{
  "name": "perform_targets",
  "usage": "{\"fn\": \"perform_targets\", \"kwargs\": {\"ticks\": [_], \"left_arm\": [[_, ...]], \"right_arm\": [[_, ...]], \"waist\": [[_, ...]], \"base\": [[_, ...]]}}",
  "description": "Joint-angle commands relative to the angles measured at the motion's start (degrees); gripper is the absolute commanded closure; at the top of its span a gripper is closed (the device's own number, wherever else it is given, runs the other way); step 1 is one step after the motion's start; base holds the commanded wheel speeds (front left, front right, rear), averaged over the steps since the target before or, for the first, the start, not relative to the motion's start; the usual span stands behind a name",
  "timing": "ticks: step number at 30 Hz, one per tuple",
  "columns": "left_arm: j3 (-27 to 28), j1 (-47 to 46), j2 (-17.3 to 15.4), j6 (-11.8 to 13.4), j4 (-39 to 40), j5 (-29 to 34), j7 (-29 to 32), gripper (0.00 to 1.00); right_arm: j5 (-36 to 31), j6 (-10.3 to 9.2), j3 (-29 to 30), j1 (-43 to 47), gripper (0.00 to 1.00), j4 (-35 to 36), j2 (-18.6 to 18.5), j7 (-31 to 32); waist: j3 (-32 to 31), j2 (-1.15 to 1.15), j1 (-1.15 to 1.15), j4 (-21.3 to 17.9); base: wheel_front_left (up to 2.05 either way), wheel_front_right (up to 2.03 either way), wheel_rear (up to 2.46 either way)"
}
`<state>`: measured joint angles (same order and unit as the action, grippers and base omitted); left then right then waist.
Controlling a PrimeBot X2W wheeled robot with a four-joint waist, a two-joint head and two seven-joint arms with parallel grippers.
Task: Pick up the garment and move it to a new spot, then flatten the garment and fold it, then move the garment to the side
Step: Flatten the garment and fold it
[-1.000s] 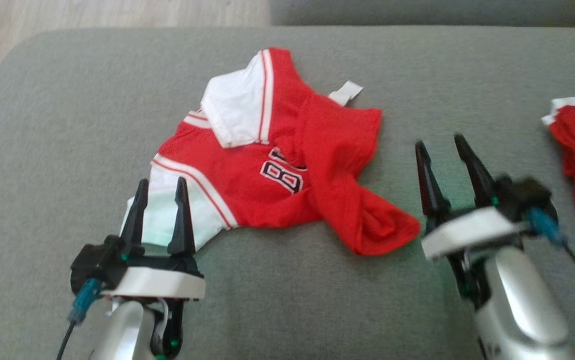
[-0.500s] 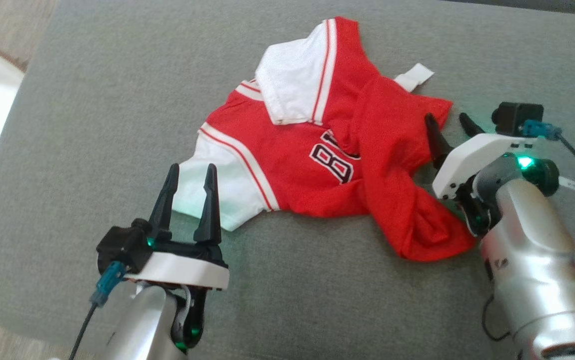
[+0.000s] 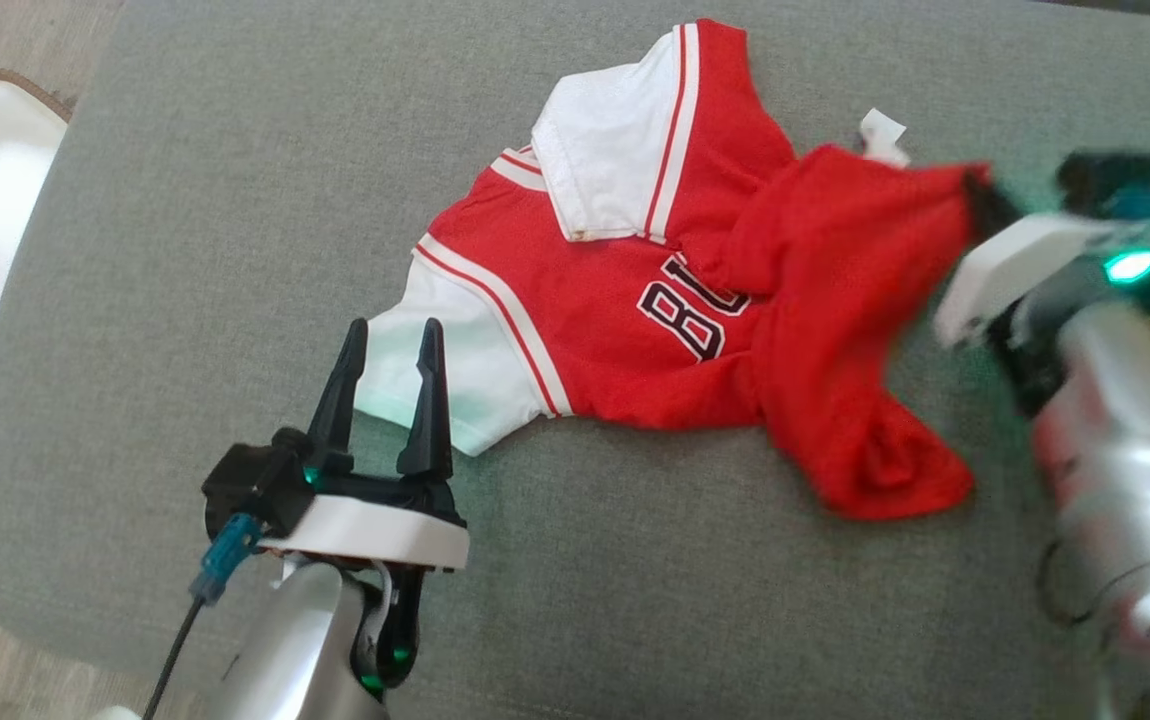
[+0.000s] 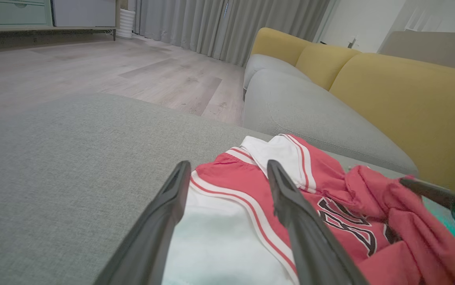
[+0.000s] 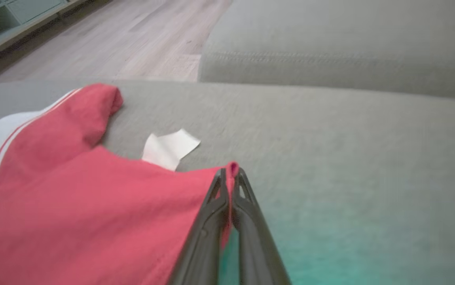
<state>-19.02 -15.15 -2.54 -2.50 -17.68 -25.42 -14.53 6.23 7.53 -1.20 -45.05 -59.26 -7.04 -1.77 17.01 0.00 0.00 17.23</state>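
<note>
Grey cushion (image 3: 185, 250) for a stage, with wood floor (image 4: 93, 71) and yellow sofa backs (image 4: 389, 91) beyond. And the right pincer (image 5: 230, 174) is clamped tight: fingers pressed together, a thin ridge of red cloth pinched between them and poking out at the tips. That's the jersey (image 3: 675, 300), caught by its edge at 3 o'clock. In the head view the cloth there stands lifted off the cushion toward the blurred pincer. At 11 o'clock from the pinch, close by, a white label (image 5: 170, 148) lies flat on the cushion.

Outward now. The jersey's bulk sprawls crumpled across the middle of the cushion. A red fold (image 3: 885, 460) bunches at 5 o'clock, a white flap (image 3: 615, 160) lies doubled over the chest at 12, and the black letters are half buried. Down at 7 o'clock the left pincer (image 3: 390, 335) stands wide, holding nothing, its tips over the white sleeve (image 3: 455, 395). Whether they touch it, I cannot tell.

Handling, by my reading: light, limp, thin knit. It should sag and trail from a single pinch, and its folds will likely drag along rather than shake out. Nothing fragile here, and no slip on this woven cushion, which may even cling. One corner won't carry it tidily. The best second hold looks like the sleeve hem at 7 o'clock, so both pincers can stretch it between them.
</note>
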Motion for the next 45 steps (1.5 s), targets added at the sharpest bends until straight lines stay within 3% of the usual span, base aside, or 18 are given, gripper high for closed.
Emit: {"fn": "perform_targets", "kwargs": {"ticks": [1, 11, 19, 20, 21, 26, 33, 39, 40, 45], "left_arm": [[1.1, -1.8, -0.3, 0.3, 2.0, -0.5, -0.5, 0.0], [-0.9, -2.7, -0.3, 0.4, 2.6, -1.9, -0.5, 0.0], [-1.7, -3.1, -0.3, 0.5, 2.8, -2.7, -0.5, 0.0], [-1.7, -3.2, -0.3, 0.6, 2.9, -2.7, -0.5, 0.0], [-1.6, -3.2, -0.3, 0.6, 2.9, -2.7, -0.5, 0.0], [-0.7, -2.9, -0.3, 1.0, 3.0, -2.3, -0.5, 0.0], [3.1, -1.7, -0.3, 0.6, 2.8, -0.4, -0.5, 0.0], [6.0, 0.6, -0.3, 0.0, 2.6, 1.5, -0.5, 0.0], [6.0, 0.6, -0.3, 0.0, 2.6, 1.5, -0.5, 0.0], [8.2, 3.0, -0.3, -0.2, 2.6, 2.2, -0.5, 0.0]], "right_arm": [[-1.3, -0.04, 0.0, -5.2, 1.0, 1.5, -2.3, -1.4], [-8.6, -0.04, 3.0, -17.9, 1.0, 0.4, -14.8, -1.4], [-16.0, -0.04, 1.6, -22.8, 1.0, -3.0, -17.8, -2.6], [-17.0, -0.04, 1.7, -23.1, 0.95, -3.1, -17.9, -3.1], [-17.9, -0.04, 2.0, -23.2, 0.0, -3.3, -17.8, -3.6], [-19.2, -0.04, 4.8, -23.0, 0.0, -3.9, -15.1, -8.1], [-16.3, -0.04, 4.6, -17.4, 0.0, -0.9, -8.9, -13.0], [-9.9, -0.04, 2.4, -3.2, 0.0, 14.5, -2.3, -13.2], [-9.9, -0.04, 2.4, -3.2, 0.0, 14.5, -2.3, -13.2], [-6.4, -0.04, 1.8, 11.7, 0.0, 28.2, 2.0, -13.2]], "waist": [[0.0, 0.0, 0.0, -0.1], [1.3, 0.0, 0.0, 1.9], [2.4, 0.0, 0.0, 3.6], [2.5, 0.0, 0.0, 3.6], [2.5, 0.0, 0.0, 3.6], [1.9, 0.0, 0.0, 2.3], [-1.8, 0.0, 0.0, -2.7], [-6.4, 0.0, 0.0, -7.6], [-6.4, 0.0, 0.0, -7.6], [-9.5, 0.0, 0.0, -11.2]], "base": [[0.0, 0.0, 0.0], [0.0, 0.0, 0.0], [0.0, 0.0, 0.0], [0.0, 0.0, 0.0], [0.0, 0.0, 0.0], [0.0, 0.0, 0.0], [0.0, 0.0, 0.0], [0.0, 0.0, 0.0], [0.0, 0.0, 0.0], [0.0, 0.0, 0.0]]}}
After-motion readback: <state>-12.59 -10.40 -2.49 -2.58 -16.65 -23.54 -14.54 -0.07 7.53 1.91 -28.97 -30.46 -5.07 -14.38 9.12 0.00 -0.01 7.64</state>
